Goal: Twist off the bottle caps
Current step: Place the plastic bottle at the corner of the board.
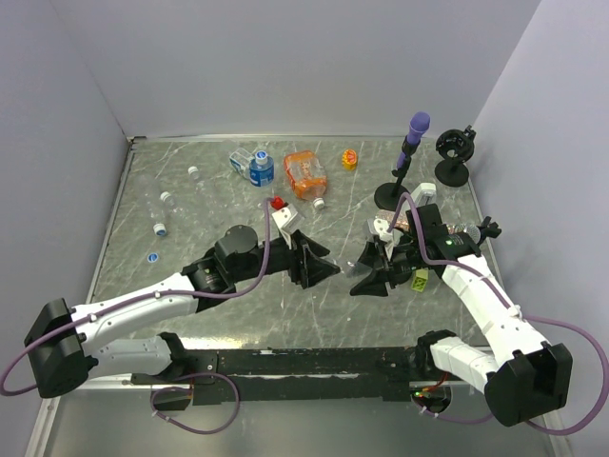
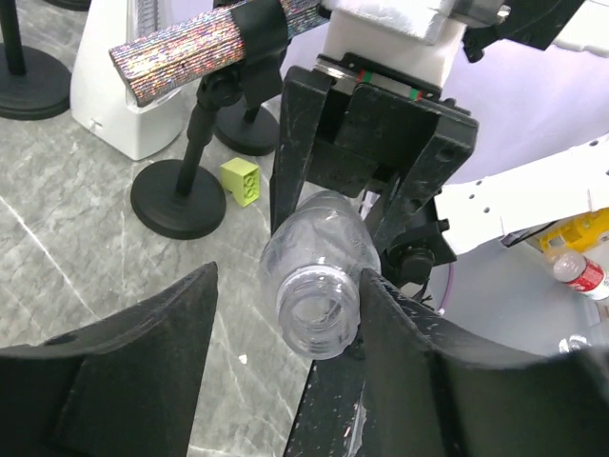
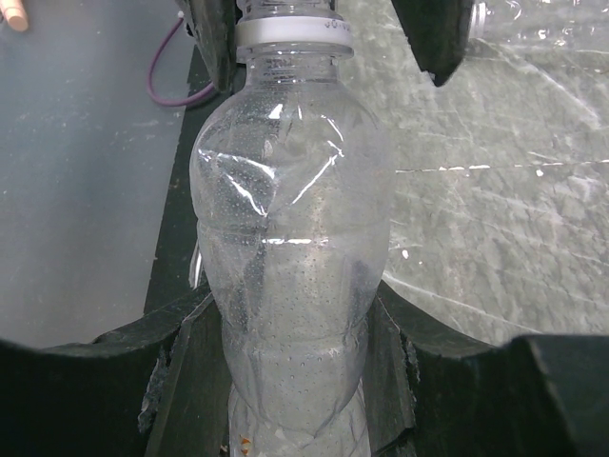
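My right gripper (image 3: 290, 333) is shut on the body of a clear bottle (image 3: 290, 190) and holds it level above the table's middle (image 1: 366, 276). In the left wrist view the bottle (image 2: 319, 238) points its neck at the camera; the mouth (image 2: 319, 319) is open with no cap on it. A white ring (image 3: 290, 33) stays on the neck. My left gripper (image 2: 285, 286) is open, its jaws either side of the neck, the right one touching it; it also shows in the top view (image 1: 328, 269). A blue cap (image 1: 152, 255) lies on the table.
Several small clear bottles (image 1: 164, 214) lie at the left. A blue-labelled bottle (image 1: 259, 169), an orange container (image 1: 304, 174) and a small yellow toy (image 1: 350, 159) sit at the back. A purple-topped black stand (image 1: 409, 157) and another black stand (image 1: 452, 157) are at the back right.
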You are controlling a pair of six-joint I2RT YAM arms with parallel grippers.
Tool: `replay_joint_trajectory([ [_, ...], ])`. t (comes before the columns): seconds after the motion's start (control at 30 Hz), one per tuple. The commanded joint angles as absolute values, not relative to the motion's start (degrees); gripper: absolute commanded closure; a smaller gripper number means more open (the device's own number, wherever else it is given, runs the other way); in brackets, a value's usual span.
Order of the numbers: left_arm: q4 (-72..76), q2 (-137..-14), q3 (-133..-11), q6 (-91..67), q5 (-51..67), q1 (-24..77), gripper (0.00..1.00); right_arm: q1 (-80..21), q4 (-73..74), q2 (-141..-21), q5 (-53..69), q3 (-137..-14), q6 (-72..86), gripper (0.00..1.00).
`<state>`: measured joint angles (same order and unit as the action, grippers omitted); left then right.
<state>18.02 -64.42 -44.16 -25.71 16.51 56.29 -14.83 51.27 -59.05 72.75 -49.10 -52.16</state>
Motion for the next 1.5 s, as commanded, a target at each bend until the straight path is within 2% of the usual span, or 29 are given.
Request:
replay_joint_trajectory([
  [0.0,21.9,-63.4,-44.7,-27.2,16.3,56.4,0.41,-14.4,50.7,-59.2,75.9,-48.9,-54.1,1.0],
  [0.03,21.8,-63.5,-44.8,-27.2,16.5,56.4,0.45,-14.4,50.6,-59.2,76.0,-48.9,-54.1,1.0],
  [0.17,20.3,-64.3,-45.5,-27.2,17.3,56.4,0.48,-14.2,50.7,-59.3,75.9,-48.9,-54.1,1.0],
  [0.47,17.4,-62.9,-45.1,-26.8,19.4,56.4,0.41,-14.1,50.7,-59.5,76.1,-49.0,-54.1,1.0],
  [1.13,18.3,-65.0,-47.0,-28.5,19.5,56.4,0.48,-13.9,51.0,-59.9,76.3,-48.9,-54.3,1.0],
  [1.17,18.7,-65.1,-47.0,-28.7,19.5,56.4,0.5,-14.0,51.1,-59.9,76.3,-48.9,-54.4,1.0],
  [1.2,19.1,-65.2,-46.9,-28.9,19.9,56.4,0.56,-14.1,51.0,-59.9,76.3,-48.9,-54.3,1.0],
  [1.23,19.3,-65.3,-46.9,-29.1,20.1,56.4,0.67,-14.0,51.1,-59.9,76.3,-48.9,-54.4,1.0],
  [1.27,19.3,-65.6,-46.9,-29.1,20.1,56.5,0.86,-14.0,51.0,-59.9,76.3,-48.9,-54.3,1.0],
  [1.3,19.2,-65.7,-47.3,-29.1,20.1,56.4,0.97,-14.0,51.0,-59.9,76.3,-48.9,-54.3,1.0],
  [1.47,18.6,-64.9,-47.2,-29.2,20.3,56.4,0.99,-14.1,50.7,-59.9,76.2,-48.9,-54.0,0.97],
])
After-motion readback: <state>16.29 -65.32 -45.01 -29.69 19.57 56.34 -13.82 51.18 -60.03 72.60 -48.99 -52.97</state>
